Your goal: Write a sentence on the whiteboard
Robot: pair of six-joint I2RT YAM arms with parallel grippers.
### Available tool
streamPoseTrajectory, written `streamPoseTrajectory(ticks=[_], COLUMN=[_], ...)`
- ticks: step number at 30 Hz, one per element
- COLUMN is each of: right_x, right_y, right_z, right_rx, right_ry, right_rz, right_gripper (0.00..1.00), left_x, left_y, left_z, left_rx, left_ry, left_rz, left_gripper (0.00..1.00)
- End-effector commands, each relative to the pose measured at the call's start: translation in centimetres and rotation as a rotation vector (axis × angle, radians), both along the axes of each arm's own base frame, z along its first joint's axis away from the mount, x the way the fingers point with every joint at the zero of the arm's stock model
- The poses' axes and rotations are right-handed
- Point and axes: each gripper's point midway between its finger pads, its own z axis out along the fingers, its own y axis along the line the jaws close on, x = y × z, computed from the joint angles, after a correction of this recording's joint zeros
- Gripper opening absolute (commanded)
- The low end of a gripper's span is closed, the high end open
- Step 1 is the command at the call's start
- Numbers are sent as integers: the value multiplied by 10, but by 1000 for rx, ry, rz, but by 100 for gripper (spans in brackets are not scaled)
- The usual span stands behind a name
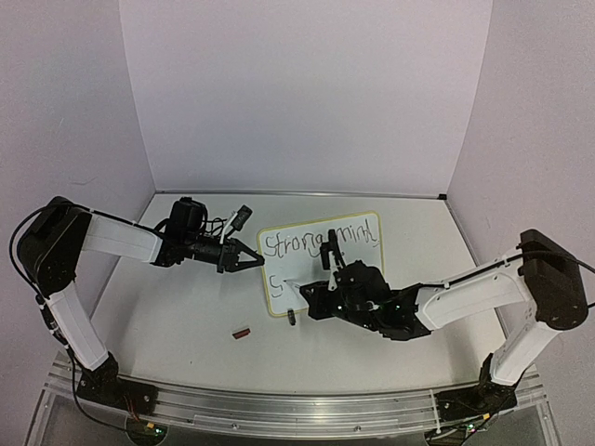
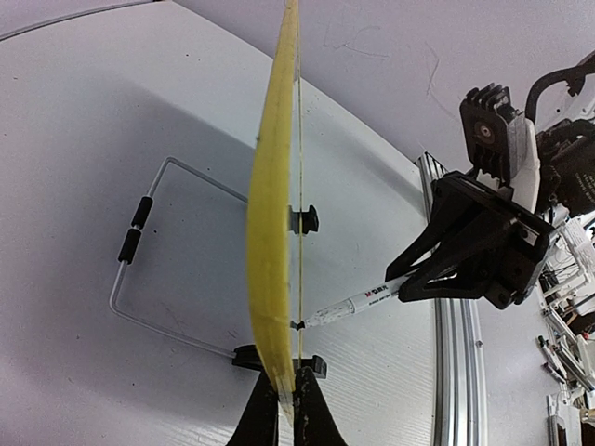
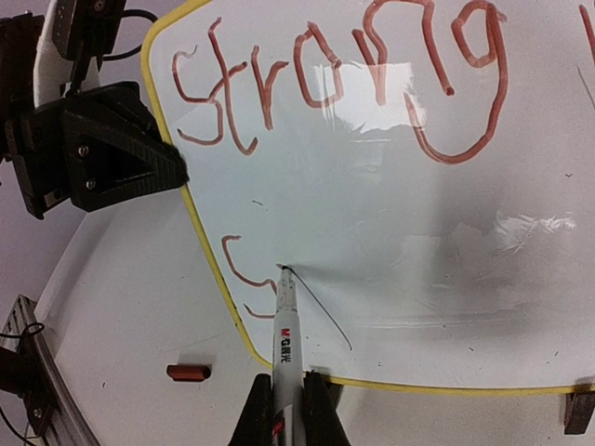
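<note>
A: What is the biggest thing under the 2 arms?
B: A white table (image 1: 186, 316). On it the board (image 1: 302, 271) stands propped up between the 2 grippers, with its written face toward the right one.

A: How does the left gripper sit?
B: The left gripper (image 2: 286, 409) is closed on the board's yellow frame and pinches it from both sides. From above, it meets the board at its left edge.

A: And the right gripper?
B: The right gripper (image 3: 286, 420) is clamped on a marker (image 3: 284, 334). The marker sticks out straight ahead of it, and its tip touches the board's face.

A: Where is the sentence?
B: The sentence (image 3: 344, 84) is on the board, ahead of and above the right gripper. Its top line reads "Strong mind". The 2nd line is only an "S" so far, just left of the marker tip. A thin dark stroke runs from that tip down to the right.

A: Anything smaller?
B: The wire stand (image 2: 141, 212) spreads over the table behind the board, on the side away from the right gripper. A small red cap (image 3: 188, 373) lies on the table left of the right gripper, near the board's lower corner and apart from both grippers.
</note>
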Motion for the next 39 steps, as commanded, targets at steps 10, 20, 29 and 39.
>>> streamPoseTrajectory(ticks=[10, 20, 29, 39], right_x=[4, 2, 18, 23], right_y=[-29, -4, -1, -1], right_z=[21, 46, 46, 34], right_rx=[-1, 51, 49, 49], right_ry=[-40, -92, -90, -51], right_rz=[-88, 14, 6, 16], right_gripper=[0, 0, 0, 0], left_x=[-6, -6, -6, -6], left_y=[3, 4, 4, 3], left_z=[-8, -8, -7, -9], left_rx=[37, 38, 37, 38], left_ry=[-9, -9, -11, -7], left_rz=[1, 2, 2, 1], left_gripper=[0, 0, 0, 0])
